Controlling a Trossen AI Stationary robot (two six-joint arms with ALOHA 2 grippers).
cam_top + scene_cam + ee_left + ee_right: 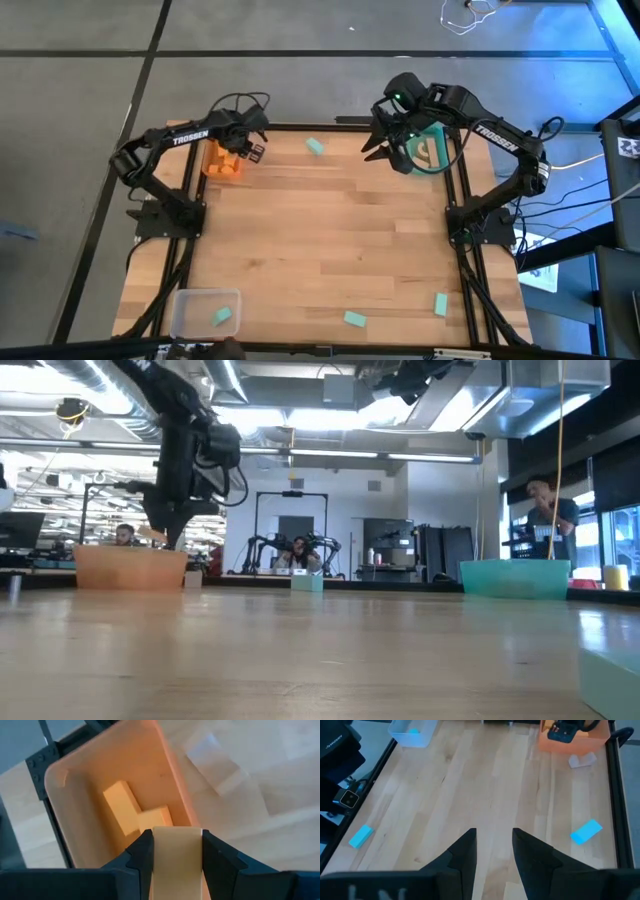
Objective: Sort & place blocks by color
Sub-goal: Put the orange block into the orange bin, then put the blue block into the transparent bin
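1. Left gripper [172,851], clenched on an orange block [175,865], hangs above the orange bin [222,162]; an off-centre release risks the block catching the rim.
2. Teal blocks [316,146] lie scattered on the table [330,240].
3. Right gripper [492,851], released and empty, hovers beside the teal bin [430,150]; it could snag there.

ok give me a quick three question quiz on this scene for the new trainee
1. True or false: the right gripper holds something.
2. The left gripper, shut on a block, hangs over which bin? A clear, B orange, C teal.
3. In the high view, how many teal blocks lie loose on the table, outside any bin?

Key
1. False: it is open and empty.
2. B, the orange bin.
3. Three; the other two are at and.
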